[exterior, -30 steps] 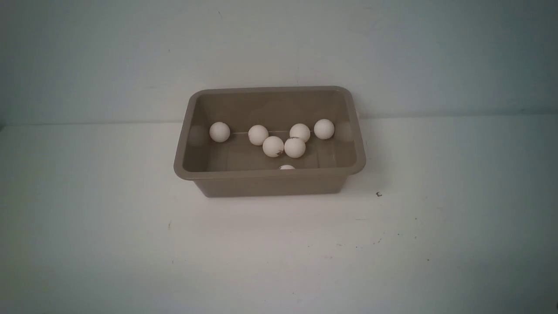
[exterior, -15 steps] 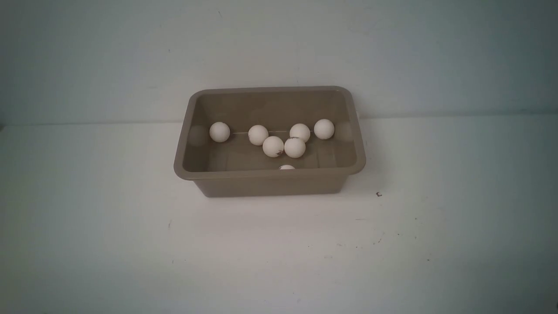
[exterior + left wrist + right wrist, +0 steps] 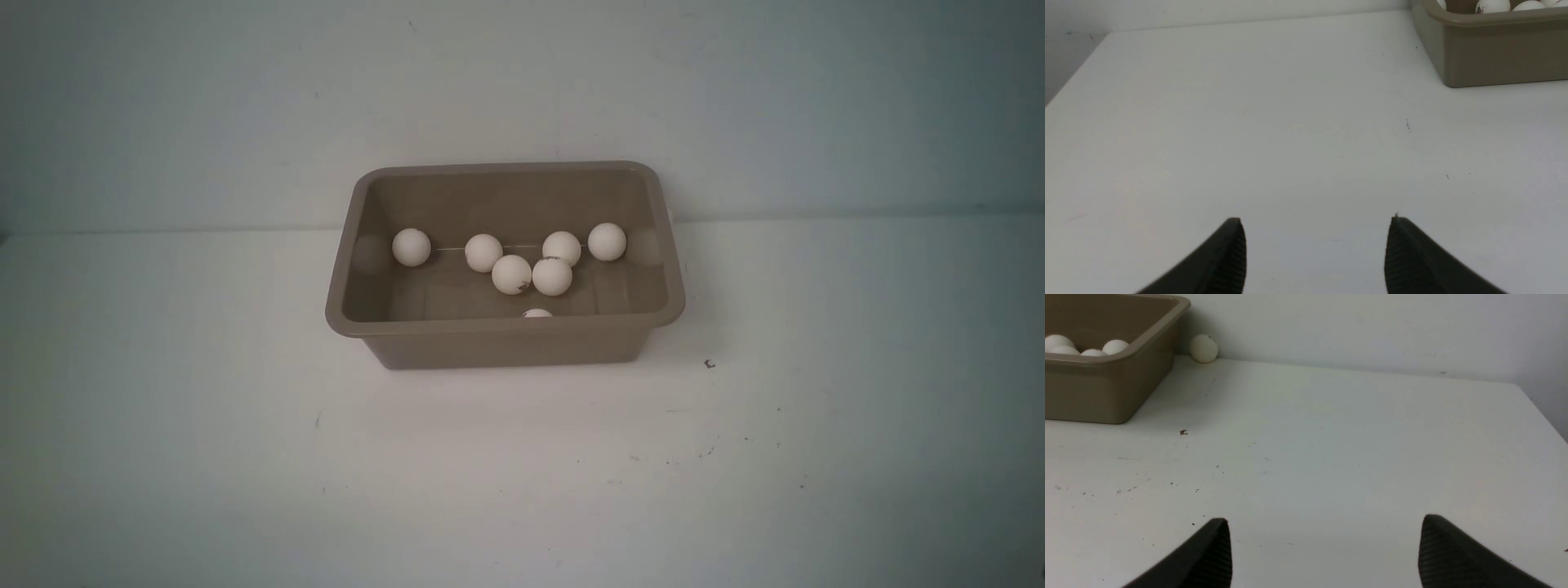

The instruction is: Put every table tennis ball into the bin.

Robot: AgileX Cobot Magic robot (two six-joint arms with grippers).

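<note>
A: What's around you?

B: A pale wall [image 3: 522,82] at the back and a white table [image 3: 522,457] running up to it, flecked with small dark specks.

A: And the bin?

B: The bin [image 3: 506,347] sits toward the table's far edge, close to the wall. Seven table tennis balls [image 3: 512,274] lie inside it, one half hidden behind the near rim. One more ball [image 3: 1204,348] rests on the table by the wall, just beside the bin's right far corner.

A: Your hands?

B: My left gripper [image 3: 1316,249] has its jaws apart over bare table, nothing between them. My right gripper [image 3: 1325,547] is spread wide too, also empty.
</note>
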